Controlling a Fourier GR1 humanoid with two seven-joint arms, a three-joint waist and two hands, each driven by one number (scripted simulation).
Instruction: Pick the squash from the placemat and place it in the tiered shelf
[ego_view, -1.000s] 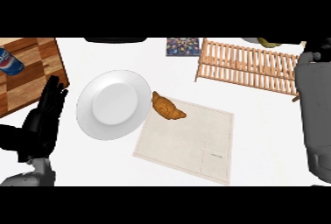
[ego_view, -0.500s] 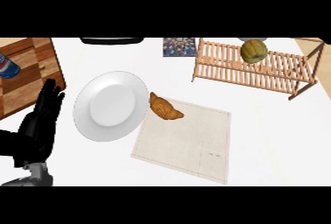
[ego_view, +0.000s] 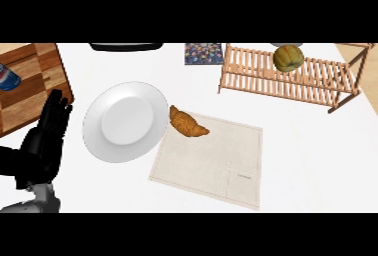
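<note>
Sits already on the wooden tiered shelf (ego_view: 295, 80) at the upper right of the frame: the squash (ego_view: 288, 58), round and yellow-green, resting on the slats near the back rail. Lies bare of it, the beige placemat (ego_view: 214, 157) at lower centre, with only a croissant (ego_view: 187, 123) overlapping its upper left corner, just beside the white plate (ego_view: 124, 121). Shows at the left edge, the left hand (ego_view: 46, 141), fingers straight and close together, holding nothing, resting beside the plate. Appears nowhere, the right hand, so nothing to say of its fingers.

Judging from this, placement looks done, with only the retreat left. To finish well: keep the right arm clear of the shelf's raised end posts, avoid nudging the squash, since a round body on slats would probably roll easily toward the lower front edge. Leave the left hand where it is, away from plate and croissant. Check that the squash stays seated between slats rather than balanced on one.
</note>
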